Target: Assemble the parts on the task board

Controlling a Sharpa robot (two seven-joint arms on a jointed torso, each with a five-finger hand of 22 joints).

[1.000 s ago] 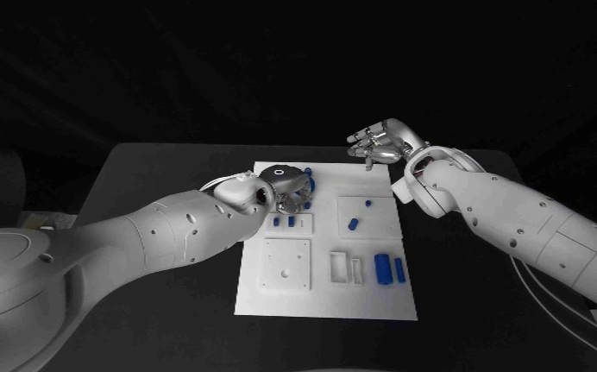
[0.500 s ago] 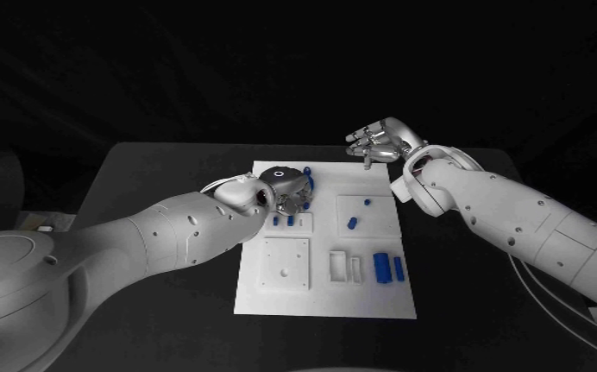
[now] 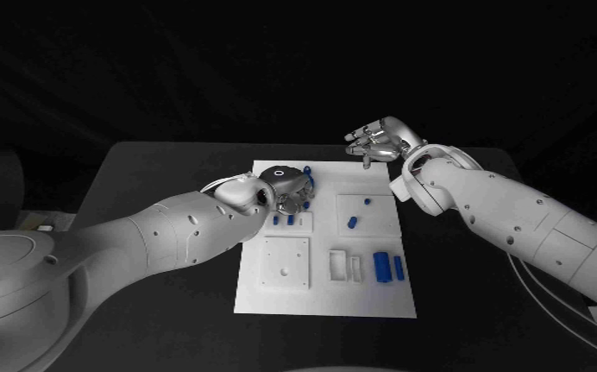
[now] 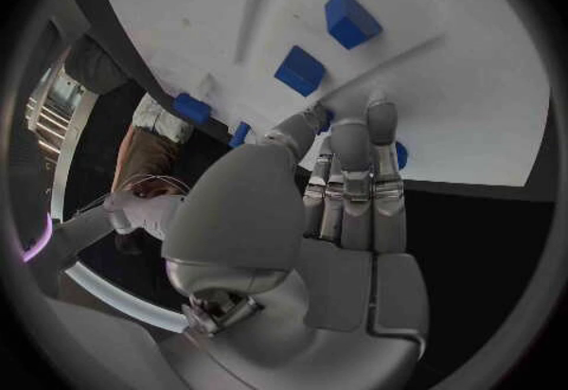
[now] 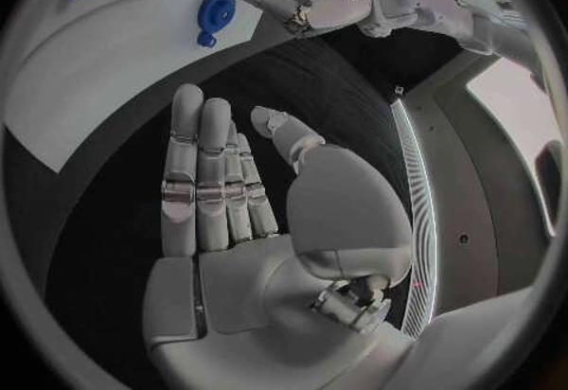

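While the left hand (image 3: 284,189) works fingers-down at the upper left of the task board (image 3: 326,303), whether it pinches a part cannot be told. Right hand (image 3: 380,141) hangs spread, holding nothing, above the board's upper right. Loose blue parts (image 3: 383,267) lie lower right: assembly judged unfinished.

The white task board (image 3: 326,290) is laid flat on the tabletop (image 3: 162,173); small blue parts (image 3: 382,267) are scattered across it, some standing upright.
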